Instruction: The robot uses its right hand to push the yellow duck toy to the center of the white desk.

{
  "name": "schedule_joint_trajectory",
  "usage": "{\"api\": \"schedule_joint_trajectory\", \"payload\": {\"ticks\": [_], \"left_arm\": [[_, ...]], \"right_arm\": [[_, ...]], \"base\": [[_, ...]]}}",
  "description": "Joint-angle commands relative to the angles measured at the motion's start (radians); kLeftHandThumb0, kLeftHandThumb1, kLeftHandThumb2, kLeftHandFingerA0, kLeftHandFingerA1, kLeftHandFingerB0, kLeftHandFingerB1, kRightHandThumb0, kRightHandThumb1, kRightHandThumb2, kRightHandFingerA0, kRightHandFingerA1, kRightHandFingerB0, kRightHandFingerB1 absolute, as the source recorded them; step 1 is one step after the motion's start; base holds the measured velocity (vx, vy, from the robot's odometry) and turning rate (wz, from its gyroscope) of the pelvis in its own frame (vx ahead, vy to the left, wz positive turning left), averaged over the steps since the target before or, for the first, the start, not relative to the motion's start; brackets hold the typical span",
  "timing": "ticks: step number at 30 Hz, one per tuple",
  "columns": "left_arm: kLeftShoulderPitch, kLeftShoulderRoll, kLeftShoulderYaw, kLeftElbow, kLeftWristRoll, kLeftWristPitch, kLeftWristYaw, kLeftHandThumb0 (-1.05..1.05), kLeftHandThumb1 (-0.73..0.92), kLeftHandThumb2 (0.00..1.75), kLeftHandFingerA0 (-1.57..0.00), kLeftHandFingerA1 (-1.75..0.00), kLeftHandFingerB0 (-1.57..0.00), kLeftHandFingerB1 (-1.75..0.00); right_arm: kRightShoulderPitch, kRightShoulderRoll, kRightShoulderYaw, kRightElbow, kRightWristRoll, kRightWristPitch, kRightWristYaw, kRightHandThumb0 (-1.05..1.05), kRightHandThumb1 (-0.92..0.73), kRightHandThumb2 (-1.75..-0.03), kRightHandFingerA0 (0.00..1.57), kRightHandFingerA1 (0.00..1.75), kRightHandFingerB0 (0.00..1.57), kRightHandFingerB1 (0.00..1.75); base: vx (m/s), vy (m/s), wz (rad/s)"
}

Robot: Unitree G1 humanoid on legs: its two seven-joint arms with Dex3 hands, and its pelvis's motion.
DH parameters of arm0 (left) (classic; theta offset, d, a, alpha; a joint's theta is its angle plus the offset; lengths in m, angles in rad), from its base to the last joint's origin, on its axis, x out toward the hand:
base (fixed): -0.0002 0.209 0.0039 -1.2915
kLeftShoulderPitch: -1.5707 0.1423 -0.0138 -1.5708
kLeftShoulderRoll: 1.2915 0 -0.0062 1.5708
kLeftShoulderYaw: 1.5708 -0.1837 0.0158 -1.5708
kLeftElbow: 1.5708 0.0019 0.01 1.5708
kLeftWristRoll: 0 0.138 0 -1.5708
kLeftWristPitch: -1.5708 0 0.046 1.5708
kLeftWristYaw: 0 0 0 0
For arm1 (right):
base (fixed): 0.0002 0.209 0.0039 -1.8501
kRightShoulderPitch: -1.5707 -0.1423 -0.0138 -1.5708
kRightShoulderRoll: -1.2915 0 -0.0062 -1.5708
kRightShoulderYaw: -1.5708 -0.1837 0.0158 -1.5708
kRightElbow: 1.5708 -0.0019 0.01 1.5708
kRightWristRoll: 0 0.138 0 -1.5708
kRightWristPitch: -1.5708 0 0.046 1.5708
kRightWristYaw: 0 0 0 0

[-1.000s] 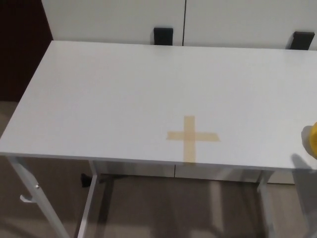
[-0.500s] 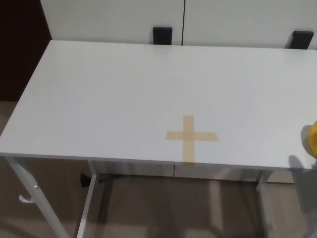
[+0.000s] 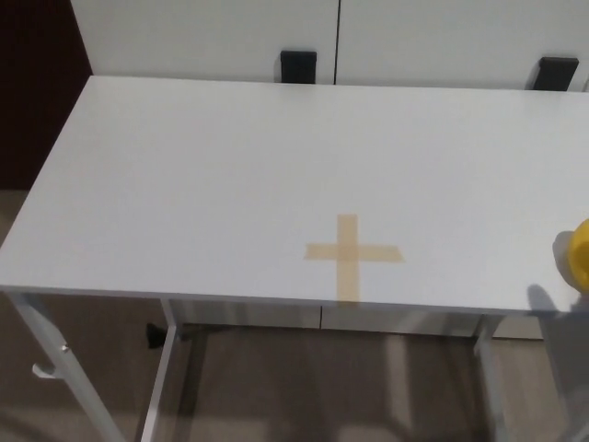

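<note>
Yellow duck toy [image 3: 579, 255] sits at the right edge of the frame, cut off there, on the white desk [image 3: 230, 175] near its front edge. A tan tape cross [image 3: 352, 255] lies well left of it. Neither robot hand shows.

yellow duck toy [image 3: 579, 255] at white desk [image 3: 230, 175] right edge — tape cross [image 3: 352, 256] near front.

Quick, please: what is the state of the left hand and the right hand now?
Left hand: not in view.
Right hand: not in view; only the yellow duck toy shows at the desk's right edge.
</note>
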Motion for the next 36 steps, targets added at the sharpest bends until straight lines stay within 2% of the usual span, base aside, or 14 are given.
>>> {"api": "schedule_joint_trajectory", "payload": {"ticks": [1, 3, 7, 8, 10, 11, 12, 16, 17, 22, 25, 26, 33, 36], "left_arm": [[-0.006, 0.004, -0.008, 0.003, -0.001, -0.003, 0.004, 0.53, -0.26, 1.67, -1.2, -1.06, -1.21, -1.04], [-0.004, 0.003, -0.002, 0.005, -0.009, -0.009, 0.002, 0.61, -0.27, 1.75, -1.23, -1.04, -1.27, -1.02], [-0.005, 0.003, -0.004, 0.01, -0.005, -0.01, 0.007, 0.62, -0.25, 1.74, -1.23, -1.05, -1.24, -1.03], [-0.005, 0.003, -0.007, 0.01, -0.003, -0.011, 0.005, 0.6, -0.3, 1.74, -1.21, -1.04, -1.2, -1.03], [-0.004, 0.004, -0.011, 0.008, 0.001, -0.015, 0.0, 0.65, -0.37, 1.72, -1.22, -1.05, -1.28, -1.06], [-0.003, 0.004, -0.013, 0.007, 0.002, -0.017, -0.002, 0.65, -0.37, 1.72, -1.22, -1.05, -1.28, -1.06], [-0.004, 0.005, -0.015, 0.006, 0.004, -0.014, 0.0, 0.59, -0.28, 1.74, -1.2, -1.02, -1.18, -1.03], [-0.004, 0.006, -0.017, 0.008, 0.005, -0.013, 0.002, 0.63, -0.23, 1.75, -1.26, -1.05, -1.2, -1.02], [-0.004, 0.006, -0.019, 0.009, 0.006, -0.015, 0.002, 0.63, -0.24, 1.75, -1.23, -1.04, -1.19, -1.02], [-0.003, 0.005, -0.02, 0.006, 0.004, -0.016, -0.002, 0.68, -0.31, 1.75, -1.2, -1.03, -1.24, -1.02], [-0.003, 0.004, -0.017, 0.006, 0.001, -0.018, -0.001, 0.59, -0.36, 1.71, -1.24, -1.03, -1.19, -1.02], [-0.003, 0.003, -0.018, 0.008, 0.001, -0.017, 0.001, 0.68, -0.26, 1.75, -1.25, -1.03, -1.21, -1.02], [-0.004, 0.001, -0.026, 0.011, 0.008, -0.014, -0.005, 0.65, -0.31, 1.75, -1.26, -1.0, -1.22, -1.03], [-0.004, 0.001, -0.025, 0.004, 0.002, -0.006, -0.005, 0.65, -0.24, 1.71, -1.25, -1.03, -1.21, -1.04]], "right_arm": [[-0.013, 0.037, 0.031, 0.029, -0.027, -0.011, -0.01, -0.73, -0.76, -1.17, 0.1, 0.5, 0.0, 0.38], [-0.017, 0.045, 0.046, 0.03, -0.04, -0.02, -0.013, -0.75, -0.75, -1.17, 0.1, 0.51, 0.0, 0.38], [-0.025, 0.055, 0.063, 0.033, -0.05, -0.024, -0.016, -0.86, -0.8, -1.11, 0.08, 0.48, 0.07, 0.37], [-0.027, 0.058, 0.072, 0.031, -0.056, -0.022, -0.017, -0.86, -0.92, -0.78, 0.13, 0.41, 0.07, 0.29], [-0.031, 0.066, 0.085, 0.027, -0.064, -0.019, -0.022, -0.83, -0.92, -0.77, 0.14, 0.42, 0.08, 0.3], [-0.033, 0.07, 0.09, 0.025, -0.066, -0.018, -0.025, -0.83, -0.92, -0.77, 0.14, 0.42, 0.08, 0.3], [-0.033, 0.08, 0.098, 0.021, -0.069, -0.011, -0.029, -0.36, -0.54, -1.14, 0.0, 0.5, 0.0, 0.5], [-0.033, 0.101, 0.126, 0.017, -0.083, -0.002, -0.031, -0.36, -0.54, -1.14, 0.0, 0.5, 0.0, 0.5], [-0.033, 0.107, 0.136, 0.018, -0.087, -0.002, -0.031, -0.83, -0.92, -0.74, 0.24, 0.4, 0.15, 0.32], [-0.034, 0.128, 0.157, 0.01, -0.094, 0.001, -0.036, -0.83, -0.92, -0.79, 0.17, 0.43, 0.07, 0.29], [-0.036, 0.14, 0.17, 0.011, -0.099, -0.007, -0.035, -0.84, -0.92, -0.78, 0.16, 0.44, 0.07, 0.3], [-0.036, 0.152, 0.178, 0.011, -0.101, -0.009, -0.037, -0.82, -0.92, -0.78, 0.16, 0.44, 0.08, 0.3], [-0.034, 0.185, 0.205, 0.001, -0.116, -0.002, -0.04, -0.84, -0.92, -0.76, 0.15, 0.47, 0.05, 0.29], [-0.045, 0.199, 0.25, -0.019, -0.148, 0.004, -0.032, -0.87, -0.92, -0.78, 0.09, 0.48, 0.06, 0.28]], "base": [[0.0, 0.0, 0.0], [0.0, 0.0, 0.0], [0.0, 0.0, 0.0], [0.0, 0.0, 0.0], [0.0, 0.0, 0.0], [0.0, 0.0, 0.0], [0.0, 0.0, 0.0], [0.0, 0.0, 0.0], [0.0, 0.0, 0.0], [0.0, 0.0, 0.0], [0.0, 0.0, 0.0], [0.0, 0.0, 0.0], [0.0, 0.0, 0.0], [0.0, 0.0, 0.0]]}}
